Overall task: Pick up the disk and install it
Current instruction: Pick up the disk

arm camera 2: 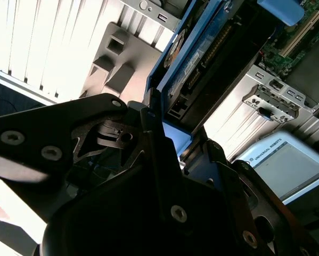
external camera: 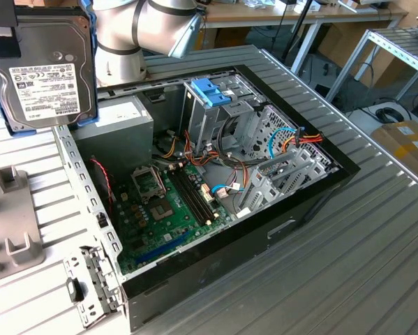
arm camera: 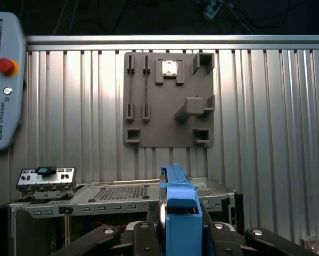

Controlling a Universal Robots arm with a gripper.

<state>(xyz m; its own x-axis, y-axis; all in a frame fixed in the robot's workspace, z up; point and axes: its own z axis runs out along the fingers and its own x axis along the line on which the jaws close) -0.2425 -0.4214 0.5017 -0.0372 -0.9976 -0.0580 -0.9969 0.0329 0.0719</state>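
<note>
Closest to the lens in the exterior view is the disk (external camera: 41,70), held up in the air at the exterior view's left. Its white label faces the camera and the blue carrier frame shows along its edges. In the first wrist view the gripper (arm camera: 180,234) pinches the disk (arm camera: 179,205) edge-on, with black fingers (arm camera: 143,240) pressed against both sides of the blue frame. The second wrist view shows the same grip (arm camera 2: 175,133), with the disk (arm camera 2: 202,53) standing out from between the fingers and its connector edge in sight.

Below and beyond the disk, the ribbed metal table (external camera: 348,265) carries an open computer case (external camera: 299,216) lying on its side. A metal bracket (external camera: 90,279) sticks out from the case's near corner, and a grey fixture plate (external camera: 6,237) lies on the table at the exterior view's left. Inside the case, the green motherboard (external camera: 167,209) takes the near part and a grey power-supply box (external camera: 114,132) sits at the far left. A metal drive cage (external camera: 264,132) with a blue handle (external camera: 210,92) on top stands at the far side, with coloured cables trailing beside it. The disk hangs well apart from that cage.

Behind the case rises the silver robot arm (external camera: 146,28). A teach pendant (arm camera: 2,80) with a red button (arm camera: 7,66) lies on the table in the first wrist view, beside the fixture plate (arm camera: 170,101).
</note>
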